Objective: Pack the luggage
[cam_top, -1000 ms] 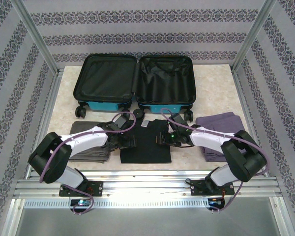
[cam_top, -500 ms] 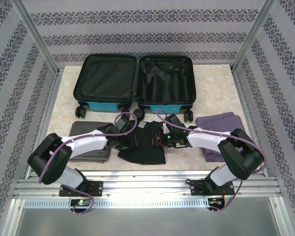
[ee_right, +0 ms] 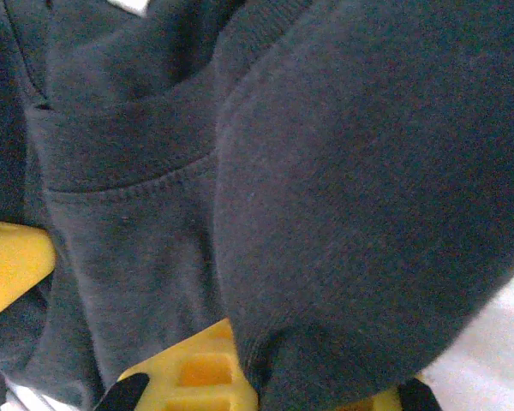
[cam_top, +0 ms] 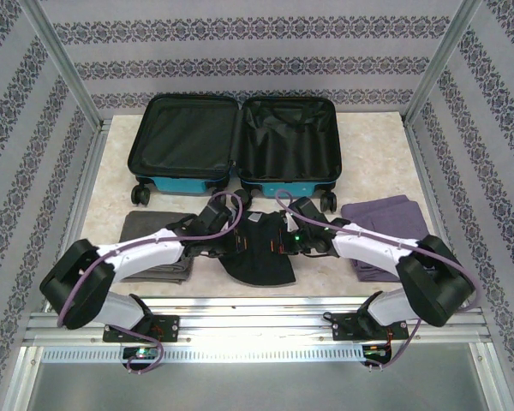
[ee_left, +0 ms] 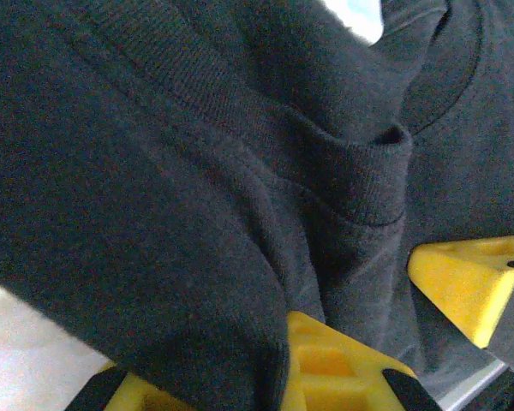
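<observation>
The luggage point(cam_top: 185, 182), a turquoise suitcase with black lining, lies open at the back of the table, both halves facing up. In front of it a black shirt point(cam_top: 259, 257) is bunched and raised at its two sides. My left gripper point(cam_top: 232, 241) is shut on the shirt's left side. My right gripper point(cam_top: 283, 242) is shut on its right side. In the left wrist view black cloth point(ee_left: 197, 171) runs down between my yellow fingers point(ee_left: 334, 368). The right wrist view likewise has black cloth point(ee_right: 325, 171) pinched between yellow fingers point(ee_right: 197, 377).
Folded grey clothes point(cam_top: 150, 233) lie left of the shirt under my left arm. Folded purple clothes point(cam_top: 384, 214) lie to the right, partly under my right arm. Metal frame posts and patterned walls close in the table on three sides.
Both grippers have shut on the black shirt's sides. The shirt went from flat to gathered and lifted, drawn in a little at its sides.
</observation>
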### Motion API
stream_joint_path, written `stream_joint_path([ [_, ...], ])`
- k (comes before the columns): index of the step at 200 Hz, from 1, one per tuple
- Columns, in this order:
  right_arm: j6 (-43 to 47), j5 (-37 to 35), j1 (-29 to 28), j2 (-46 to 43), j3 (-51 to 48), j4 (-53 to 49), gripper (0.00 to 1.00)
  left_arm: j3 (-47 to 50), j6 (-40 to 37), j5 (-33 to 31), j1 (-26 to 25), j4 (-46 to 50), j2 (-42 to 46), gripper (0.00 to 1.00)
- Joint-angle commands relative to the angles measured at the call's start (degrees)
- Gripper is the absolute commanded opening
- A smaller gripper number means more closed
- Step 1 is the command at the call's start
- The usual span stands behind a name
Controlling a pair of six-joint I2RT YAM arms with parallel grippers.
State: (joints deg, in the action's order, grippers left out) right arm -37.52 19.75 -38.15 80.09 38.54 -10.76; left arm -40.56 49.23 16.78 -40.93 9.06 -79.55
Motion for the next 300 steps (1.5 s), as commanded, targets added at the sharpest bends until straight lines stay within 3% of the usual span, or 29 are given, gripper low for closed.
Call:
stream_joint_path([
  [1,3.99,-1.09,-0.61,-5.18,4.95,-5.14,0.0,-4.77,-2.94,-1.57,-0.99,5.65,6.04,0.0],
  [40,7.24,0.28,1.94,-8.37,12.16,-12.9,0.0,-10.71,-7.51,-4.54,-0.7,9.04,10.45,0.0],
  [87,12.68,4.9,9.65,-4.23,26.26,-18.16,0.0,-25.09,-13.88,-4.74,2.2,10.8,2.17,0.0],
  [118,17.29,5.57,13.86,4.52,38.82,-21.27,0.0,-35.4,-17.5,-4.48,4.83,8.28,-6.44,0.0],
  [199,19.68,7.19,23.95,30.92,67.34,-25.97,0.0,-66.17,-22.49,7.19,15.32,7.28,-36.02,0.0],
  [300,20.96,6.58,30.19,52.72,88.77,-31.57,0.0,-86.38,-20.0,9.13,16.92,6.21,-57.94,0.0],
])
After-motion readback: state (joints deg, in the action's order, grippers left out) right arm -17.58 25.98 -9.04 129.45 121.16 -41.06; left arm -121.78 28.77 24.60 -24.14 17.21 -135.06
